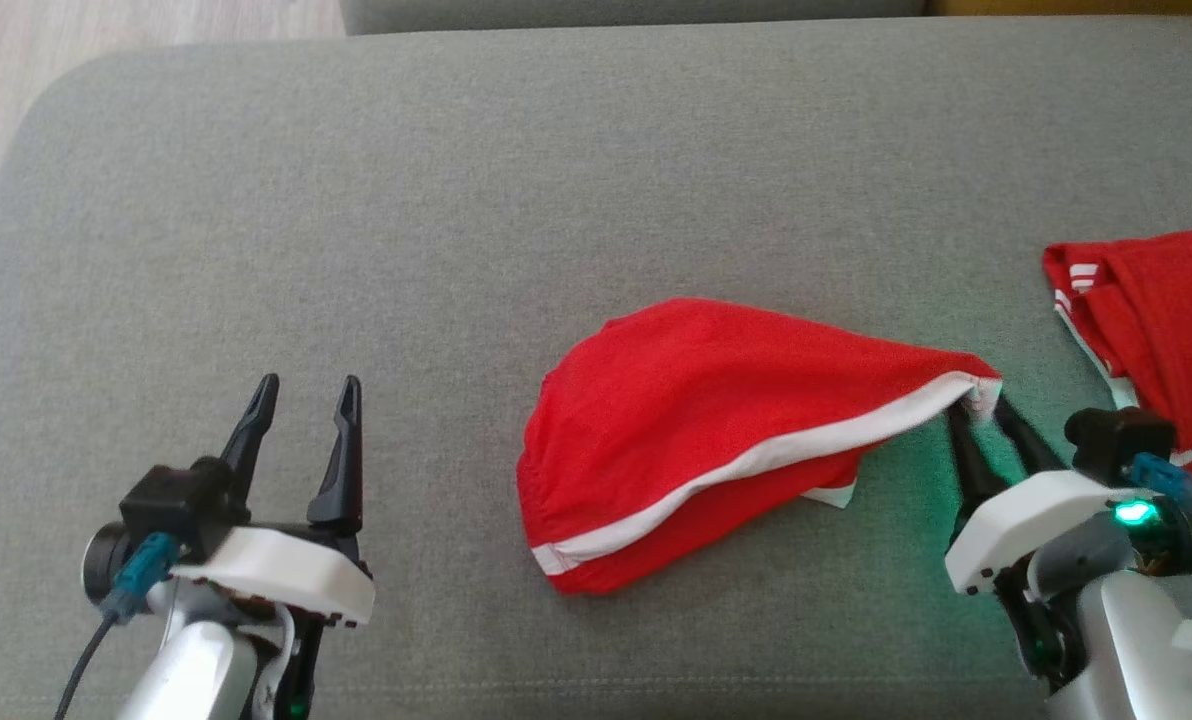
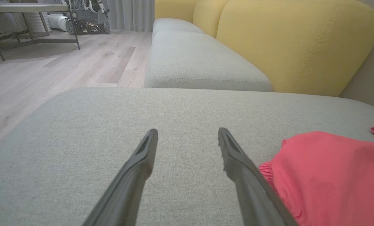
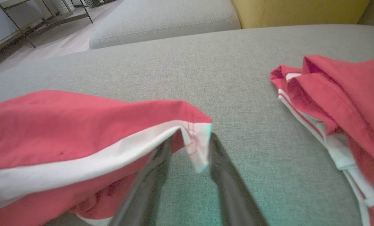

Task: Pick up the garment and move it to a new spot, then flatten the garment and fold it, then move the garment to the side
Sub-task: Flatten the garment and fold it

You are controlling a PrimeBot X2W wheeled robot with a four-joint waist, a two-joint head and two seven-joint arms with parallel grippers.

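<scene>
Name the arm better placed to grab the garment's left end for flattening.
Left. The left gripper, open, hovers over bare cushion beside the left end of the garment. The right gripper sits at the opposite, white-trimmed corner, jaws parted around it, so reaching across would likely be awkward.

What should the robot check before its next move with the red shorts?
1. Left end effector open and clear of the shorts: ok.
2. Right end effector open at the white-edged corner of the shorts: ok.
3. That corner fully let go: cannot tell.
4. Shorts lying flat on the cushion: not ok, they are humped up.
5. Shorts apart from the other red garment: ok.
</scene>
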